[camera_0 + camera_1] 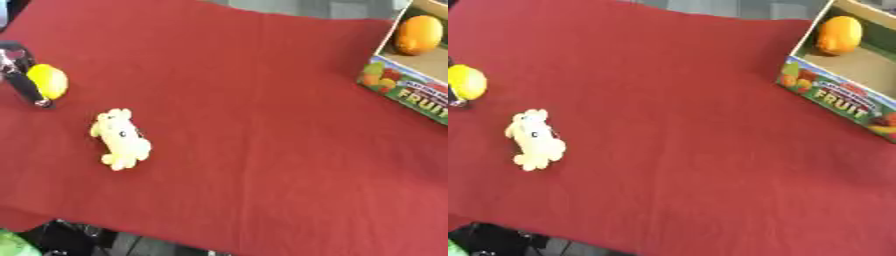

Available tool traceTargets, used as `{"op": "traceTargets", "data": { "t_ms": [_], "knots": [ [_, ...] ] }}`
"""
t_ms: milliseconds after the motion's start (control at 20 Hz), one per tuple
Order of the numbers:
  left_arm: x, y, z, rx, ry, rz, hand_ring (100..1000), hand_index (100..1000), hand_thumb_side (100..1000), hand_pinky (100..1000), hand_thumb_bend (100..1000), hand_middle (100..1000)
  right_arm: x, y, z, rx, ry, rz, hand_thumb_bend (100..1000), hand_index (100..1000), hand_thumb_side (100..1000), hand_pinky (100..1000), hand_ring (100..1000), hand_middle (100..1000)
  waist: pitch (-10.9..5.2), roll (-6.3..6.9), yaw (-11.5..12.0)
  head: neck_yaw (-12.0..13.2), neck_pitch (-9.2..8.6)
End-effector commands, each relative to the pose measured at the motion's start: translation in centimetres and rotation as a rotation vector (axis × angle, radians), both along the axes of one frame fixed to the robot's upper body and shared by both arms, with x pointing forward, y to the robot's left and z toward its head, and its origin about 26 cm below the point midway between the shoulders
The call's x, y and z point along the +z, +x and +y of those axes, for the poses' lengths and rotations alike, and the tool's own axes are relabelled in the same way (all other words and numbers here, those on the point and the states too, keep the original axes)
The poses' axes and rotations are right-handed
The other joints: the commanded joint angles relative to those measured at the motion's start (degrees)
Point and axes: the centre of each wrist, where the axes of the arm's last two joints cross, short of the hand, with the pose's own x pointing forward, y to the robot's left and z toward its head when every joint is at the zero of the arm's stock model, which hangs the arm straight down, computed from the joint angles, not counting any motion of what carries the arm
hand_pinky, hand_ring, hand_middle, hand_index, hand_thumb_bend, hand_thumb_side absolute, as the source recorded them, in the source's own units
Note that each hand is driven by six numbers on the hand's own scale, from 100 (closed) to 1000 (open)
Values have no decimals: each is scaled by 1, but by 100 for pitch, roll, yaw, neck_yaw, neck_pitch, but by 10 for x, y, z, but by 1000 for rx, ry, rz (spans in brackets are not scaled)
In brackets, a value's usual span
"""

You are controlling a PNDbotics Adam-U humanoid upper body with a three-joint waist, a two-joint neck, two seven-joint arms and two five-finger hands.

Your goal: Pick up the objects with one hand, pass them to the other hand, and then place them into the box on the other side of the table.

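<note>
At the left edge of the red-covered surface (254, 100), a yellow lemon-like fruit (49, 81) sits against the fingers of the robot's left hand (19, 75). Dark fingers curl round its left side, so the hand seems to be holding it, though only part of the hand shows. Just below, nearer the front edge, a pale yellow plush toy (120, 139) lies flat, apart from the hand. Far off at the right back corner stands the fruit box (837, 97), with 1 orange fruit (838, 34) already inside.

Risk, as a judgement: the round fruit could roll off the left edge if the hold slips, since it sits so close to it. The right hand is out of view. Between toy and box the cloth lies wide and bare, leaving ample room for a handover.
</note>
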Motion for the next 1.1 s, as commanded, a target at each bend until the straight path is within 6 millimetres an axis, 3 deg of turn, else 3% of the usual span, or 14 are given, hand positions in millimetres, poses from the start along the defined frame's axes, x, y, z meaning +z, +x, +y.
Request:
{"op": "traceTargets", "data": {
  "t_ms": [50, 400, 550, 850, 1100],
  "knots": [
    [11, -2, 6, 39, -16, -32, 781, 793, 221, 807, 579, 755, 12, 0, -3, -3, -41, -15, 100, 977, 537, 968, 1000, 796, -74, 12, -10, 20, -71],
    [7, 0, 5, 57, 11, -82, 768, 742, 200, 795, 409, 734, 8, 1, -5, 0, -53, -3, 100, 979, 539, 970, 1000, 794, -49, 7, -26, 52, -91],
    [4, 1, 6, 60, 11, -84, 761, 704, 134, 791, 327, 719, 7, 1, -6, 2, -57, 2, 100, 979, 539, 970, 1000, 793, -41, 4, -30, 60, -88],
    [4, 0, 6, 64, 16, -92, 736, 601, 100, 770, 265, 677, 8, 2, -7, 8, -59, 1, 100, 979, 538, 971, 1000, 791, -53, 5, -18, 58, -71],
    [16, -7, 1, 43, 45, -152, 714, 571, 100, 749, 241, 647, 11, 2, -8, 11, -60, -4, 100, 979, 536, 971, 1000, 791, -95, 13, 11, 9, -26]
  ]
}}
